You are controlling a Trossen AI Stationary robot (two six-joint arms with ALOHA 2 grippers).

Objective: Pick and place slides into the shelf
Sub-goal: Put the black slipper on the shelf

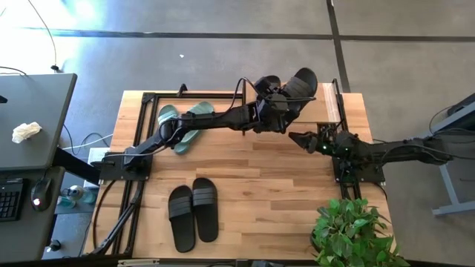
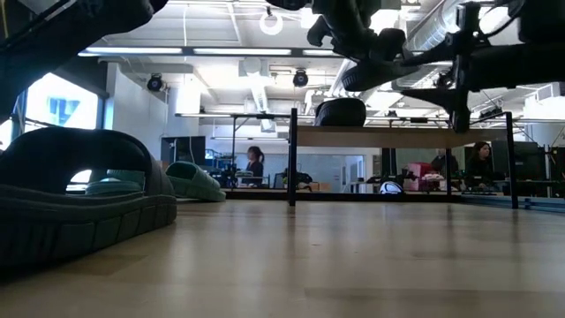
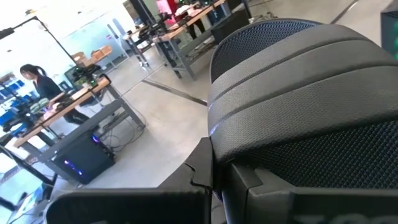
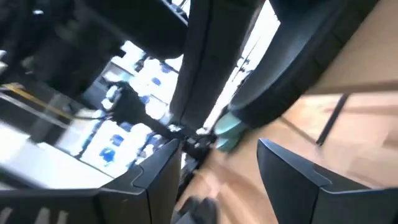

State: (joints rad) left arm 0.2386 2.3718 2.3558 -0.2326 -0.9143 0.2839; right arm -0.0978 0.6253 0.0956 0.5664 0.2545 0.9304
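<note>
— Left gripper [image 1: 286,93]?
— Clamped on a black slide [image 1: 300,81], raised over the shelf [image 1: 326,111] at the tabletop's far right corner.
— Right gripper [image 1: 300,139]?
— Fingers apart, holding nothing, just in front of the shelf.
— Other slides?
— Green pair [image 1: 185,122] by the far left corner; black pair [image 1: 193,211] at the near edge.

Bright daylight, white glare on floor [image 1: 111,67]. Right wrist view blurry. Low view dark, ceiling lamps [image 2: 272,22] glowing.

The table [image 1: 252,167] is pale planked wood with a soft sheen; the black slide [image 3: 298,81] shows matt, finely dimpled rubber.
</note>
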